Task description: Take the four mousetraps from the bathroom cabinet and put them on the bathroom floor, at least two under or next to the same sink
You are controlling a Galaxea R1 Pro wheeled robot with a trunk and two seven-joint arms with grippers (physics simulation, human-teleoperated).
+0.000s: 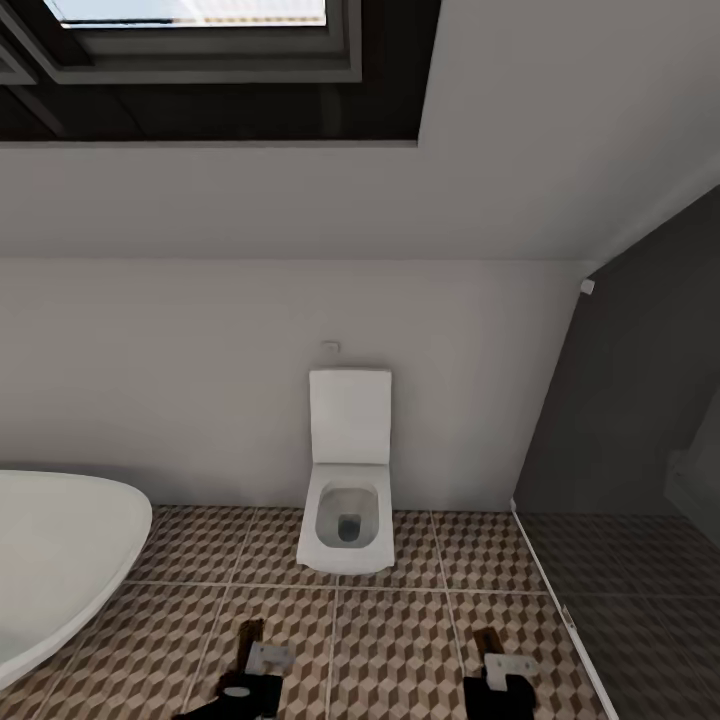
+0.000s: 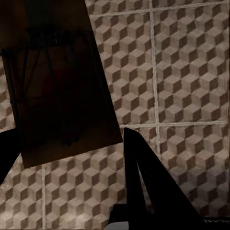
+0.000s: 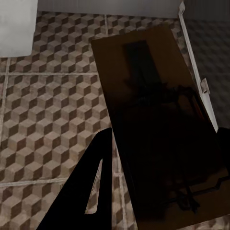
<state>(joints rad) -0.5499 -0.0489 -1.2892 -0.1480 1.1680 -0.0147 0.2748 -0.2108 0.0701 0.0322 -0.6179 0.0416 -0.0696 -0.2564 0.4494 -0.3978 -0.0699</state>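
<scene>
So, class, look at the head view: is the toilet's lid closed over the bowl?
No, the toilet has its lid raised upright against the wall, leaving the open bowl visible above the cube-patterned bathroom floor.

Soft, even light fills the head view, brightest at the skylight (image 1: 190,10) far overhead; the white wall (image 1: 200,370) looks flat and slightly blurry. Both wrist views are dimmer, with near-black silhouettes and soft, low-resolution floor tiles (image 2: 191,72).
</scene>
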